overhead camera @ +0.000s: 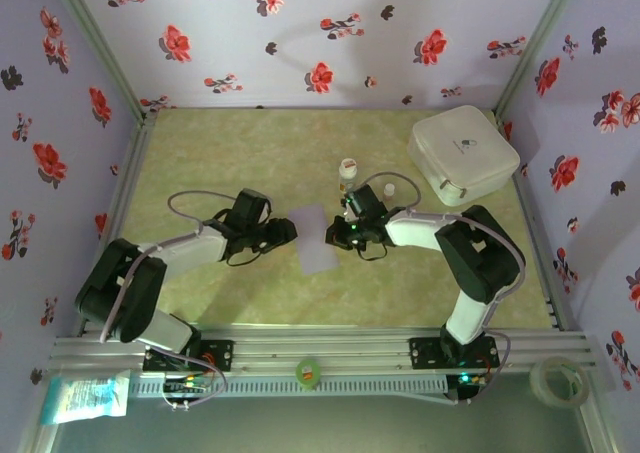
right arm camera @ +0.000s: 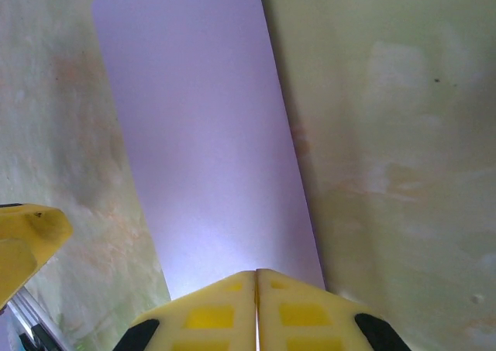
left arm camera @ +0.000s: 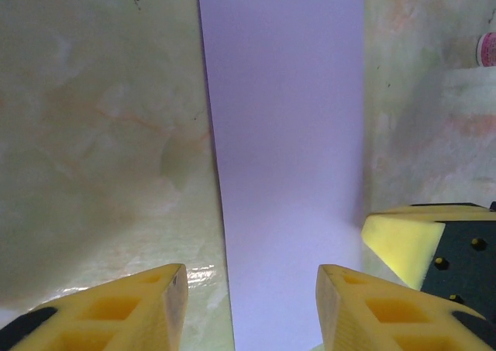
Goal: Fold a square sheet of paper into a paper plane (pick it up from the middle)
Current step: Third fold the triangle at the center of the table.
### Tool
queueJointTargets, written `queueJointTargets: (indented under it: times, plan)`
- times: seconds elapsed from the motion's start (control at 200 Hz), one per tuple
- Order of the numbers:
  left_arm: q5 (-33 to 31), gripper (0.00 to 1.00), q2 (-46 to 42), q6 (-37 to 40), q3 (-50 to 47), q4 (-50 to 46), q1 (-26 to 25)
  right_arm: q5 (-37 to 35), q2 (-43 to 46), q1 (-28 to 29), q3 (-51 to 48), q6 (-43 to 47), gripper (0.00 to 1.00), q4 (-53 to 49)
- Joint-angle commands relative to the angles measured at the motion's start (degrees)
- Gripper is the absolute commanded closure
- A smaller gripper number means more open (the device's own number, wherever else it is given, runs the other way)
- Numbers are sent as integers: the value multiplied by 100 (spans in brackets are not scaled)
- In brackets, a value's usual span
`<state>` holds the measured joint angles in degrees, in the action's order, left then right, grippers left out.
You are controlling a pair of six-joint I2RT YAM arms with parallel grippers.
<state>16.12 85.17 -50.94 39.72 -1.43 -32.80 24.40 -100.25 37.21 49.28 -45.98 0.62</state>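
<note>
The left gripper [left arm camera: 249,275], jaws half-spread, and the right gripper [right arm camera: 256,277], jaws closed together, flank the square sheet of paper [overhead camera: 316,239] mid-table, each at one long edge, its long axis running away from the bases.

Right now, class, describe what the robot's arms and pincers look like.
The left arm and right arm have black joints and white links, with a thin grey cable looping off each. The left pincer and right pincer have yellow wedge-shaped fingers with hollow cells and black patches.
</note>
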Motion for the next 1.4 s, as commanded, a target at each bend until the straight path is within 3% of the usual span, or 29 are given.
queueJointTargets:
  times: [0.0,0.55,0.73,1.395]
  plan:
    - [113,53,133,-101,133,86,-60,-93,-127,58,-228,-203,92,297]
    - [269,52,643,-379,174,483,-85,-302,-60,65,-956,-1125,92,1022]
    - [353,61,808,-521,181,636,-140,-303,-104,67,-913,-1118,92,946]
    - [427,76,1072,-640,82,908,-188,-463,-66,67,-698,-852,91,423]
